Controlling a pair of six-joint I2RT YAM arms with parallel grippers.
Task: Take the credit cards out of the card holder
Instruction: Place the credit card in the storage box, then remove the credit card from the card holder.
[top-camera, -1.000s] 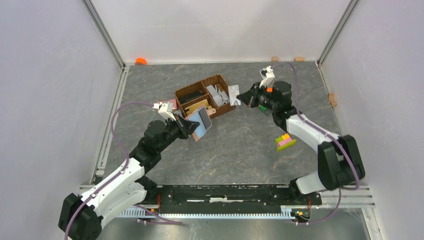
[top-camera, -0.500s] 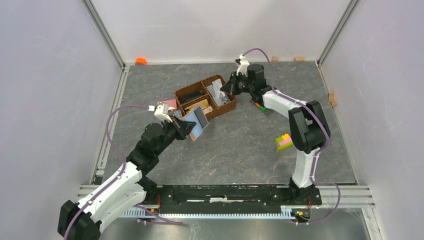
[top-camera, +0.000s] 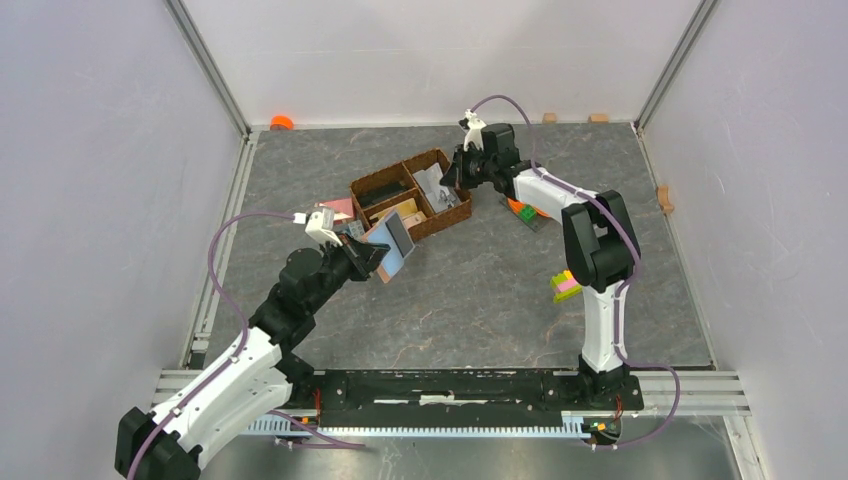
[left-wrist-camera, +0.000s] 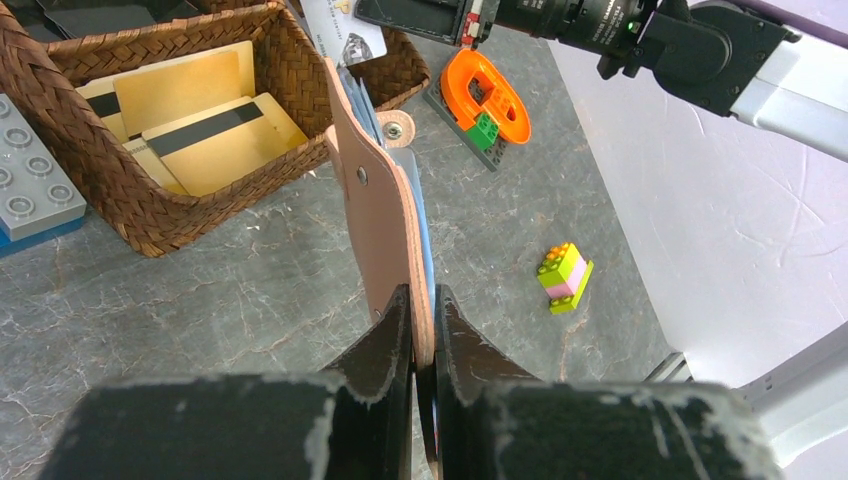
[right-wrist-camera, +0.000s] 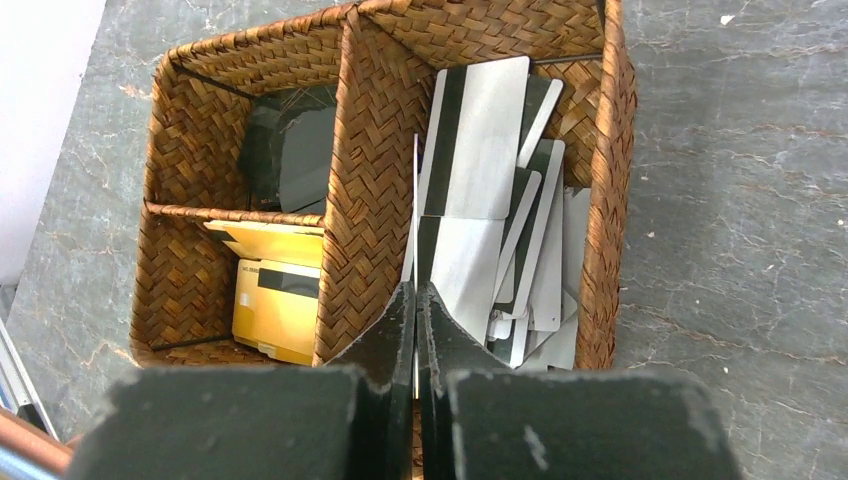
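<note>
So: left gripper (left-wrist-camera: 422, 300) is clamped on the near edge of the card holder (left-wrist-camera: 375, 210), holding it off the table (top-camera: 480, 290) just this side of the wicker basket (right-wrist-camera: 360, 150), with a blue card (left-wrist-camera: 426, 250) tucked inside. Further out, right gripper (right-wrist-camera: 415, 295) sits closed over the basket's right compartment, pinching a pale card (right-wrist-camera: 412, 210) seen edge-on above the grey cards (right-wrist-camera: 480, 140) piled there.

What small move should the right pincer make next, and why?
Probably open: the right pincer seems to pinch a card edge-on above the grey cards in the basket, so releasing should drop it among them.
</note>
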